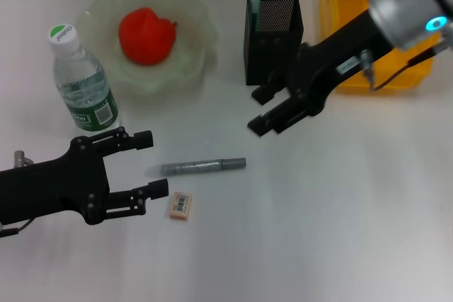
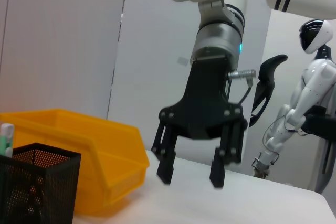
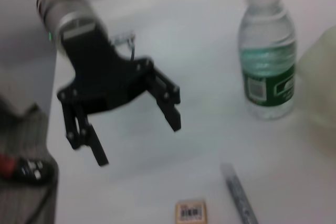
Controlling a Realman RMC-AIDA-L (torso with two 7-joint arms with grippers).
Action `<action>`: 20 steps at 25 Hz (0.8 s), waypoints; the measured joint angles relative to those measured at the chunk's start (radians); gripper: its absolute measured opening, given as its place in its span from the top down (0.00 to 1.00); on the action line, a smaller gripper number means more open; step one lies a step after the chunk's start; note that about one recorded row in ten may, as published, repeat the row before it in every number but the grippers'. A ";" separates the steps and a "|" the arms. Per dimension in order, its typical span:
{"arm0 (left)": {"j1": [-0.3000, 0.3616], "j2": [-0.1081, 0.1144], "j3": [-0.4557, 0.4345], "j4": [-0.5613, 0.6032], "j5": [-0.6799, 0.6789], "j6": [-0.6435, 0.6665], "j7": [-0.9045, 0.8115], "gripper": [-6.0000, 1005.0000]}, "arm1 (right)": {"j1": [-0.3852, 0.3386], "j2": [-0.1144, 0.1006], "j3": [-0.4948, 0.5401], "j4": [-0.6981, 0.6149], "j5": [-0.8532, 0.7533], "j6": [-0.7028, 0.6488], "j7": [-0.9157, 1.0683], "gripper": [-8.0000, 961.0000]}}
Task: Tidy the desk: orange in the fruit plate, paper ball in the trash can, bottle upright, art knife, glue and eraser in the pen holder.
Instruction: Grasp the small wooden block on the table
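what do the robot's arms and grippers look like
Both grippers, left gripper and right gripper, are matte black two-finger claws with visible bolts. Each sits on a silver-grey wrist cylinder with a small teal light. The right arm is white higher up, with black stripes, and thin cables loop at the wrists.

No wording is legible: the eraser point(image 1: 181, 205) carries only a barcode, and print on the bottle point(image 1: 83, 84) label and cap is too blurred.
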 joint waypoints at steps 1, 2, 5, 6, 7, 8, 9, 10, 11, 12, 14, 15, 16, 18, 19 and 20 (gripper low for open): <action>0.000 0.000 0.000 -0.001 0.001 0.000 0.000 0.19 | 0.009 0.012 -0.004 -0.002 -0.023 0.006 -0.006 0.35; 0.000 0.000 0.001 -0.001 0.003 0.001 0.000 0.19 | 0.016 0.022 -0.012 -0.004 -0.043 0.012 -0.013 0.35; 0.000 -0.005 0.007 0.004 0.012 -0.004 0.000 0.19 | 0.020 0.034 -0.062 -0.004 -0.062 0.035 -0.024 0.36; -0.003 -0.007 0.009 0.005 0.017 -0.007 -0.001 0.19 | 0.020 0.034 -0.080 -0.003 -0.062 0.039 -0.026 0.36; -0.005 -0.007 0.009 0.005 0.022 -0.008 -0.001 0.19 | 0.020 0.034 -0.099 -0.002 -0.062 0.042 -0.026 0.36; -0.010 -0.008 0.009 0.005 0.030 -0.010 -0.001 0.19 | 0.020 0.034 -0.112 -0.002 -0.063 0.043 -0.027 0.36; -0.015 -0.008 0.010 0.005 0.040 -0.012 -0.001 0.19 | 0.018 0.034 -0.126 -0.002 -0.064 0.044 -0.027 0.36; -0.020 -0.008 0.010 0.005 0.047 -0.014 -0.001 0.19 | 0.015 0.035 -0.135 -0.003 -0.065 0.045 -0.028 0.36; -0.024 -0.008 0.011 0.005 0.052 -0.017 -0.001 0.19 | 0.012 0.035 -0.138 -0.005 -0.065 0.048 -0.029 0.36; -0.028 -0.008 0.012 0.005 0.057 -0.021 -0.001 0.19 | 0.005 0.036 -0.138 -0.007 -0.065 0.052 -0.031 0.36; -0.034 -0.010 0.014 0.005 0.067 -0.032 0.003 0.19 | -0.013 0.036 -0.118 -0.010 -0.061 0.058 -0.042 0.36; -0.038 -0.012 0.020 0.008 0.076 -0.039 0.006 0.19 | -0.024 0.035 -0.100 -0.010 -0.059 0.059 -0.049 0.36; -0.041 -0.013 0.027 0.015 0.084 -0.046 0.007 0.19 | -0.036 0.034 -0.075 -0.011 -0.055 0.059 -0.059 0.36; -0.048 -0.020 0.041 0.034 0.100 -0.059 0.006 0.19 | -0.067 0.031 -0.020 -0.015 -0.040 0.048 -0.077 0.36; -0.053 -0.025 0.046 0.048 0.114 -0.067 0.003 0.19 | -0.083 0.028 0.002 -0.019 -0.028 0.037 -0.084 0.36; -0.057 -0.030 0.049 0.061 0.127 -0.074 0.000 0.19 | -0.101 0.025 0.025 -0.026 -0.015 0.025 -0.091 0.36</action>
